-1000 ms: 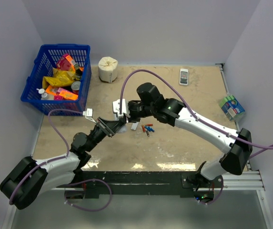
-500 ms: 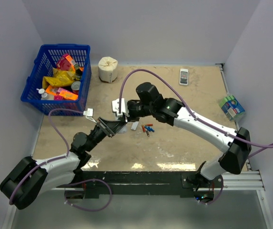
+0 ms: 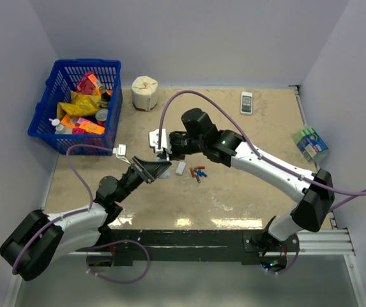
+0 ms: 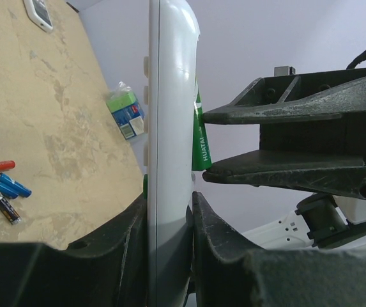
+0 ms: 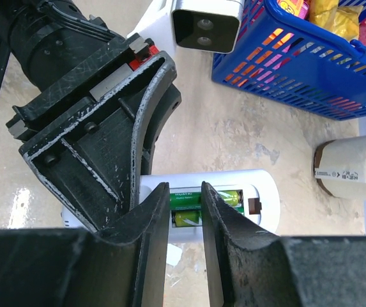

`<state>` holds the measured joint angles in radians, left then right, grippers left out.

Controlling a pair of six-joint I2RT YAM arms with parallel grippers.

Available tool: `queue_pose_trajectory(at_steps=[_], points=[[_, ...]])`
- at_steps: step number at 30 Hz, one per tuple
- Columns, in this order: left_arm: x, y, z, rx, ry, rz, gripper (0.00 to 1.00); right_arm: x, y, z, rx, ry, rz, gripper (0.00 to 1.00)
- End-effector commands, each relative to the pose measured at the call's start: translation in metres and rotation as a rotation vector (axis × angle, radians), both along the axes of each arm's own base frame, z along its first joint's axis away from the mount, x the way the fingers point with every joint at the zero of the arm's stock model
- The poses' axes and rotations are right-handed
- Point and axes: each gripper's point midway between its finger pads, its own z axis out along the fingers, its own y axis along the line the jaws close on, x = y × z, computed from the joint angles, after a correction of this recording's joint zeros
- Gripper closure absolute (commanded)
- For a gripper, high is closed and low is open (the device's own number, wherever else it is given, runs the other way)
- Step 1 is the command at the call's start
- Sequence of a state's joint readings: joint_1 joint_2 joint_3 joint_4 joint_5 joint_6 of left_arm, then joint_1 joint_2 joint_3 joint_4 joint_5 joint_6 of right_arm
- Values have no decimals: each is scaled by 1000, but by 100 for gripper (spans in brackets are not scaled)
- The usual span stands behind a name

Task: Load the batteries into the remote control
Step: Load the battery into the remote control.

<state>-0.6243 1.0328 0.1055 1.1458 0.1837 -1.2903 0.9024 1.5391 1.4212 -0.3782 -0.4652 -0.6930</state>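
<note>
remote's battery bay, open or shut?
Open. Right wrist view: bay uncovered, lower battery seated in the remote control, right gripper's fingertips at the upper battery.

Pale lilac walls (image 3: pixel 189 38) around a mottled beige tabletop (image 3: pixel 246 195).

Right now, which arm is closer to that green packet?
Right. The right arm bends close beside the green packet; the left arm is far off, at the opposite side.
</note>
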Motion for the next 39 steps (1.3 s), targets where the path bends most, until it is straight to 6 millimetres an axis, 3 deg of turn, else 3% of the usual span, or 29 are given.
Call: queue_pose_trajectory(at_steps=[1, 18, 23, 28, 34, 39], points=[[-8, -2, 46, -75, -150, -26, 100, 16, -2, 13, 40, -24, -32, 72], [-25, -6, 72, -113, -290, -100, 100, 19, 5, 0, 51, 27, 3, 81], [-34, -4, 84, -129, -366, -113, 100, 28, -2, -10, 49, 41, -23, 85], [-36, -3, 84, -132, -368, -112, 100, 33, -5, -7, 85, 63, -30, 86], [-31, -4, 75, -124, -316, -112, 100, 32, 4, 12, 148, 84, -18, 85], [-21, -1, 54, -120, -198, -79, 100, 28, 10, 70, 273, 112, -30, 66]])
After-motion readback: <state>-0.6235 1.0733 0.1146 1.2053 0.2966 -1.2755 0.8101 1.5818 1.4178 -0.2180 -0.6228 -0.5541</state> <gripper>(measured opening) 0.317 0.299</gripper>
